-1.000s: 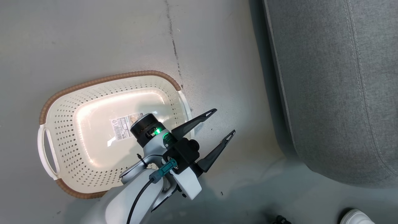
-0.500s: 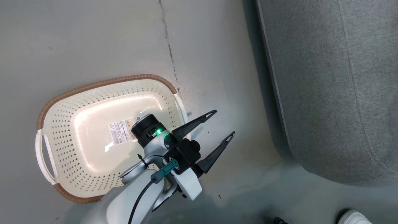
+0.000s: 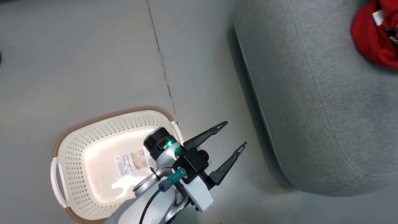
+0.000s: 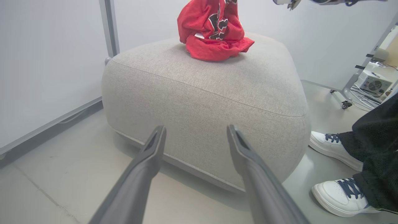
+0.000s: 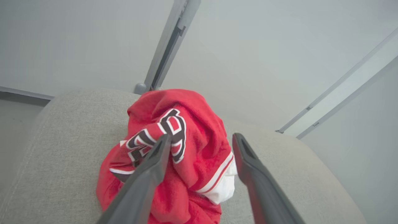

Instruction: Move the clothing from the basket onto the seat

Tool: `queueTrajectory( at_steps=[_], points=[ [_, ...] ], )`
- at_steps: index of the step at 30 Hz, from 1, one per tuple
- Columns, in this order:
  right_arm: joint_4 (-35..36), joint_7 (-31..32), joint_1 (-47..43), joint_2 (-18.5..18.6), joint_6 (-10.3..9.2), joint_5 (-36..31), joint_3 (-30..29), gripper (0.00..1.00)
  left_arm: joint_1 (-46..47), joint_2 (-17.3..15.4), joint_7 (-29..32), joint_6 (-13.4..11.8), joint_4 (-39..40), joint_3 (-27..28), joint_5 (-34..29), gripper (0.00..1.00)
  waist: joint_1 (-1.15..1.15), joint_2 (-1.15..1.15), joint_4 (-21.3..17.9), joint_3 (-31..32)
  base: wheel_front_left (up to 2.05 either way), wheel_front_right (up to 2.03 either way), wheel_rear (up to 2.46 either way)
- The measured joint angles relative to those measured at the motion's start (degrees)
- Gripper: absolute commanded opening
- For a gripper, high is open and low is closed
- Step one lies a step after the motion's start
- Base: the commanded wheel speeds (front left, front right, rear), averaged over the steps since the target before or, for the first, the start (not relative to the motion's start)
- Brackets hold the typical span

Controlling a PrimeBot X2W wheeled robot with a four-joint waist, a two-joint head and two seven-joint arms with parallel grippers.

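**Clerk:** Where is the clothing?

**Inspector:** The clothing [image 4: 214, 34], bright red sports fabric with white stripes and dark-and-white numerals, lies bunched in a heap on top of the seat [image 4: 202, 93]. The seat is a large grey fabric-upholstered cushion with rounded corners and stitched seams. In the left wrist view the heap sits toward the cushion's far side. In the head view it is at the upper right edge.

**Clerk:** And the basket?

**Inspector:** The cream-white perforated plastic laundry basket with a brown woven-look rim [image 3: 108, 116] stands on the grey floor [image 3: 93, 62], apart from the seat and to the robot's left of it. A paper label [image 3: 132, 160] lies on its bottom. The left arm's pale forearm covers part of its near side.

**Clerk:** State of the left pincer?

**Inspector:** The left pincer [image 3: 234, 134] hangs above the floor between basket and seat. Its two dark fingers are spread wide with nothing between them. In its own wrist view they point at the seat's side.

**Clerk:** The right pincer?

**Inspector:** The right pincer [image 5: 202, 136] is over the seat with its fingers spread, aimed at the red heap. One finger overlaps the numerals. Whether it touches the fabric, I cannot tell.

**Clerk:** Anything else to record?

**Inspector:** A person's white lace-up shoes [image 4: 339, 193] and a dark trouser leg [image 4: 376, 149] are on the floor just beside the seat's corner. A grey upright post [image 4: 108, 28] stands against the pale wall behind the seat.
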State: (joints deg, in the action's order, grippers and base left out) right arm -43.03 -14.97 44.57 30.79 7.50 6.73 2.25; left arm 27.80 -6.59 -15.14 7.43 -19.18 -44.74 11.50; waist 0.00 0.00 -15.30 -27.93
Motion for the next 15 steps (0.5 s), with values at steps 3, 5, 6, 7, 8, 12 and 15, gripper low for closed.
queueTrajectory(
  at_steps=[3, 5, 6, 7, 8, 12, 15],
  points=[
    [4.4, 0.0, -2.3, 0.9, 0.0, 0.1, 1.8, 1.0, -2.0, 0.7, 0.0, 0.0, 0.2, 1.1, 0.5, 1.0, 0.0, 0.0, -0.4, 3.3, 0.0, 0.0, 0.0],
    [7.6, 0.0, -3.9, 1.4, 0.0, 0.3, 2.1, 1.0, -3.4, 1.3, 0.0, 0.0, 0.4, 2.0, 0.8, 1.0, 0.0, 0.0, -0.6, 5.5, 0.0, 0.0, 0.0],
    [9.3, 0.0, -4.7, 1.5, 0.0, 0.4, 2.2, 1.0, -4.1, 1.7, 0.0, 0.0, 0.6, 2.4, 0.8, 1.0, 0.0, 0.0, -0.6, 6.7, 0.0, 0.0, 0.0],
    [11.0, 0.0, -5.5, 1.6, 0.0, 0.5, 2.2, 1.0, -4.7, 1.9, 0.0, 0.0, 0.8, 2.7, 0.8, 1.0, 0.0, 0.0, -0.7, 7.8, 0.0, 0.0, 0.0],
    [11.0, 0.0, -5.5, 1.6, 0.0, 0.5, 2.2, 1.0, -4.7, 1.9, 0.0, 0.0, 0.8, 2.7, 0.8, 1.0, 0.0, 0.0, -0.7, 7.8, 0.0, 0.0, 0.0],
    [18.4, 0.0, -8.7, 1.7, 0.0, 0.8, 2.1, 1.0, -7.2, 2.6, 0.0, 0.0, 1.6, 4.2, 0.8, 1.0, 0.0, 0.0, -0.5, 12.2, 0.0, 0.0, 0.0],
    [24.4, 0.0, -11.4, 0.9, 0.0, 0.9, 1.9, 1.0, -9.1, 3.2, 0.0, 0.0, 2.2, 5.9, 0.8, 1.0, 0.0, 0.0, 0.1, 15.2, 0.0, 0.0, 0.0]
  ],
)
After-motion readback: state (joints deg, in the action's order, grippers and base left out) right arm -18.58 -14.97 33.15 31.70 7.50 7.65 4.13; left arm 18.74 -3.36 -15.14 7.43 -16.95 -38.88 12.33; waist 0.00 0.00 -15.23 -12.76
